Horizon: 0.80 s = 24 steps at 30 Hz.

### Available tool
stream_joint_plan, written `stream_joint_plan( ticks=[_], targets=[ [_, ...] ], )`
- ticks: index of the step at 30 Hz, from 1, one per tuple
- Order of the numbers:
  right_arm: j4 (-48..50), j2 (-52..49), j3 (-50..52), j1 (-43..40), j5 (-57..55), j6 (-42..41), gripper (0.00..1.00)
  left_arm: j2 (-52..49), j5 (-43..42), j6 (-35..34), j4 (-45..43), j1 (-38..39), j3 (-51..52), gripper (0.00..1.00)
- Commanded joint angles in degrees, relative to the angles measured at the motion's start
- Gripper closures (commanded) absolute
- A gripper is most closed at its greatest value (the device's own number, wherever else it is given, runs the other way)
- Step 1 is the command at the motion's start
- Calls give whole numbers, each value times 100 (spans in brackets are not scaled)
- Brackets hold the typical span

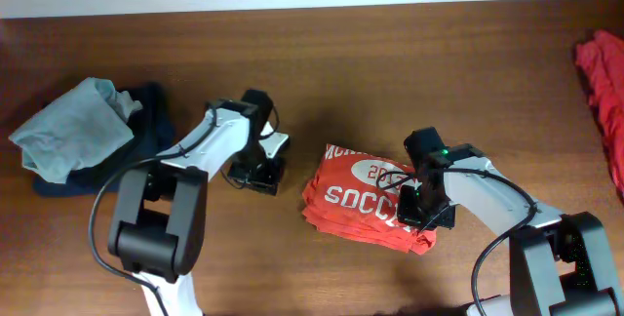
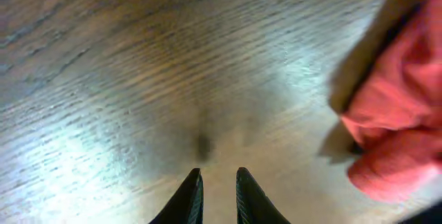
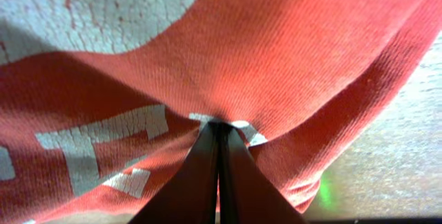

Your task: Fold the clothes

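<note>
An orange-red shirt (image 1: 356, 199) with a white "SOCCER" print lies folded into a small stack right of the table's middle. My right gripper (image 1: 417, 206) rests on the stack's right end. In the right wrist view its fingers (image 3: 217, 124) are closed together, with the red cloth (image 3: 290, 58) bunched at their tips. My left gripper (image 1: 255, 175) hangs over bare wood to the left of the shirt. In the left wrist view its fingers (image 2: 217, 175) stand a narrow gap apart and hold nothing. The shirt's edge (image 2: 400, 127) shows at the right of that view.
A pale grey-blue garment (image 1: 70, 129) lies crumpled on a navy one (image 1: 151, 126) at the far left. Another red garment (image 1: 604, 82) lies at the right edge. The wooden table (image 1: 390, 62) ends at a pale wall at the back.
</note>
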<state>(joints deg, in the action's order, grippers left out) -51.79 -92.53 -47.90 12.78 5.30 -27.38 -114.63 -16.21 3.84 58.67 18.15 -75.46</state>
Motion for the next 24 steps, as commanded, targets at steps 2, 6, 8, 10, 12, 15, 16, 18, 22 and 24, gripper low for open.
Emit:
stream_joint_plan(
  ticks=[2,6,8,10,12,15,16,18,22,24],
  targets=[
    [20,-72,-92,-4,-330,101,96,1029,-1250,520,-24,-4,39,75],
    [271,157,-238,-4,540,660,95,1648,-1593,612,-149,-7,39,45],
    [341,420,-343,-4,634,660,94,1788,-1591,610,-302,-7,39,36],
    [315,852,-533,-4,636,660,85,1810,-1600,568,-472,-4,42,29],
    [321,1174,-634,-2,734,767,77,1805,-1593,332,-470,-4,42,29],
    [341,1386,-649,-2,837,1008,73,1755,-1373,280,-468,-4,44,18],
    [345,1379,-649,-2,992,1095,73,1670,-1237,153,-463,-7,44,16],
    [385,1338,-649,-2,1235,1248,73,1534,-1274,-13,-435,-4,44,14],
    [496,1222,-647,-2,1270,1263,72,1178,-1300,-42,-446,-4,44,13],
    [599,1073,-643,-2,1272,1259,72,887,-1506,-39,-520,-4,44,8]
  ],
)
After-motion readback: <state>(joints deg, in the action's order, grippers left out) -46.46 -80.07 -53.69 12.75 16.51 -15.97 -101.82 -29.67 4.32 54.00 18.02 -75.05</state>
